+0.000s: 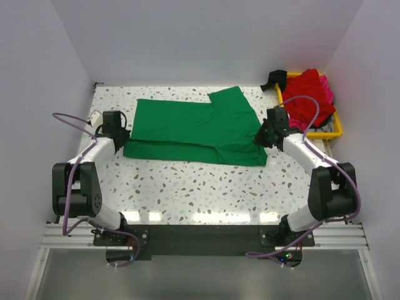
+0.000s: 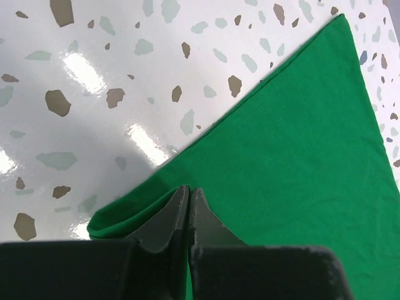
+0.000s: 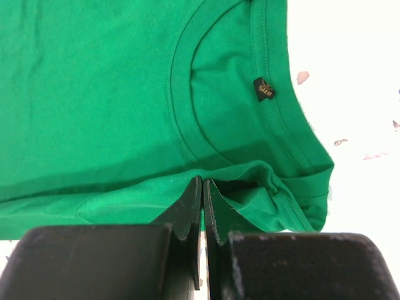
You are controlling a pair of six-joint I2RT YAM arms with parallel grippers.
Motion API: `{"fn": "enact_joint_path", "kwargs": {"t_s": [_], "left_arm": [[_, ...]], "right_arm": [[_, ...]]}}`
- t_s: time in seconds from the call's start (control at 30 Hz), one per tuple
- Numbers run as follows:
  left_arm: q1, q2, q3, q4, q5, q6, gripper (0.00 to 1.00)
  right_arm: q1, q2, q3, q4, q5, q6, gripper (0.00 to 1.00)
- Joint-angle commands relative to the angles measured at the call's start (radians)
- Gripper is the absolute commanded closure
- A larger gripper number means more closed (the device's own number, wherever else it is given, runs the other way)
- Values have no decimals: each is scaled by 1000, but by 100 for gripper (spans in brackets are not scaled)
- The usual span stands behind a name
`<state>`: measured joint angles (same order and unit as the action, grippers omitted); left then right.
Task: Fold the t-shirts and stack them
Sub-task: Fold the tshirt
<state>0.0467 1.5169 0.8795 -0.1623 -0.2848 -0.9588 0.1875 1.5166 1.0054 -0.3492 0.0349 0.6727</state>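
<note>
Top view: we held the green shirt (image 1: pixel 194 128) at both ends of its long axis, left fingers (image 2: pixel 170 215) and right fingers (image 3: pixel 187 209) clamped.

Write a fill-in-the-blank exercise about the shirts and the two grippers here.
1. The left gripper and right gripper both have their fingers closed on the ____ t-shirt.
2. The red t-shirt lies in the ____ tray.
3. The black label inside the collar shows in the ____ wrist view.
Missing words: green; yellow; right.
</note>
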Motion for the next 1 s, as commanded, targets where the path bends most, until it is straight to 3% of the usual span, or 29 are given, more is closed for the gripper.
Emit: {"fn": "enact_joint_path", "kwargs": {"t_s": [0.0, 0.47, 0.67, 0.77, 0.87, 0.9, 0.97], "left_arm": [[13, 41, 56, 32, 7, -1, 100], [16, 153, 127, 38, 33, 22, 97], [18, 184, 145, 32, 33, 32, 91], [21, 195, 151, 40, 47, 46, 86], [25, 183, 151, 46, 55, 57, 69], [25, 175, 144, 49, 53, 57, 57], [27, 148, 135, 50, 53, 61, 47]], "right_arm": [[-16, 13, 9, 36, -18, 4, 100], [-22, 108, 50, 53, -33, 11, 100], [-36, 132, 61, 61, -29, 8, 100], [-45, 145, 61, 70, -32, 8, 100], [-51, 154, 61, 76, -56, 5, 100], [-52, 154, 61, 79, -58, 2, 98], [-53, 152, 68, 79, -61, -4, 92]]}}
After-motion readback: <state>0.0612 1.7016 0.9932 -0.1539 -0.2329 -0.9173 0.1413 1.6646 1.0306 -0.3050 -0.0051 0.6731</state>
